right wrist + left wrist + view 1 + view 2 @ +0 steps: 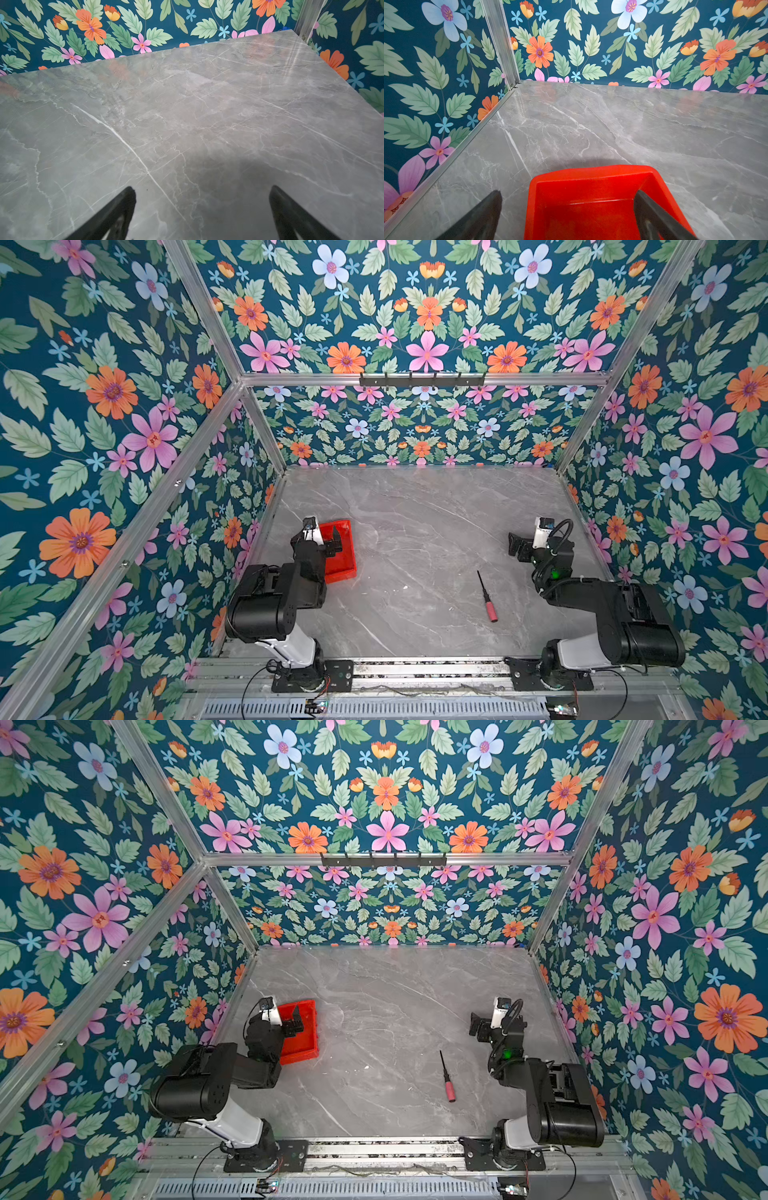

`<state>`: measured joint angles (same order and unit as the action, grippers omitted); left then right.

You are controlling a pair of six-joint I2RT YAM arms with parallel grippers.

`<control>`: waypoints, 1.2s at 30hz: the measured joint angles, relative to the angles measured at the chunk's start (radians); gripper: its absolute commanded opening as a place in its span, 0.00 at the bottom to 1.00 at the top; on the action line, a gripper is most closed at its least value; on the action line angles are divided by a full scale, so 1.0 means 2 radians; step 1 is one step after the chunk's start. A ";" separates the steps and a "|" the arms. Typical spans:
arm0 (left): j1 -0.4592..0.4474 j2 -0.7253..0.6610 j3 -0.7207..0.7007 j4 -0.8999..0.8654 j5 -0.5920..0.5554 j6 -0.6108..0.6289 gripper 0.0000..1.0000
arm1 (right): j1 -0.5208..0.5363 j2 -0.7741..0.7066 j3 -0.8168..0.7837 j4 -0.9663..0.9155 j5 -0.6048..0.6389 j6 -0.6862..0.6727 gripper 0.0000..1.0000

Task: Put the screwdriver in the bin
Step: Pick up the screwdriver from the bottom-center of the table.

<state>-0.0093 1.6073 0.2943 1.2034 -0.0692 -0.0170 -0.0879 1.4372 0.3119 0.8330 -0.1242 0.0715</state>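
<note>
On the grey marble table (415, 506), toward its near edge and on my right side, the screwdriver (486, 597) lies flat and alone. It shows in both top views. Its long axis runs nearly front to back with a slight tilt. The red-pink handle points toward my bases and the thin black shaft points toward the far wall.

My right gripper (517, 545) is the nearer of my 2 pincers. The screwdriver sits closer to my base than this pincer and a little inward of it. The right wrist view therefore shows only bare marble beyond the 2 fingers (124, 199). They stand spread wide and hold nothing.

My left gripper (322, 537) is well apart from the screwdriver, across the table. It is also spread wide and empty. It hangs at the bin (345, 560), a shallow red tray near the left wall. In the left wrist view, 1 finger is over the tray floor and 1 is outside its wall. I see nothing in the bin.

I judge the right arm should draw back, set its jaws across the handle, then carry the tool left to the bin.
</note>
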 measured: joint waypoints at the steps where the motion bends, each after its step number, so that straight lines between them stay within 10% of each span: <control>1: 0.000 0.000 0.000 0.000 0.000 0.000 1.00 | 0.000 0.000 0.000 0.000 0.000 0.000 0.99; 36: -0.007 -0.049 -0.013 -0.013 0.003 0.010 1.00 | 0.000 -0.025 -0.002 -0.012 0.002 0.002 0.99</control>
<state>-0.0231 1.5097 0.2691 1.1770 -0.0631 0.0021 -0.0872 1.3872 0.3077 0.8085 -0.1211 0.0750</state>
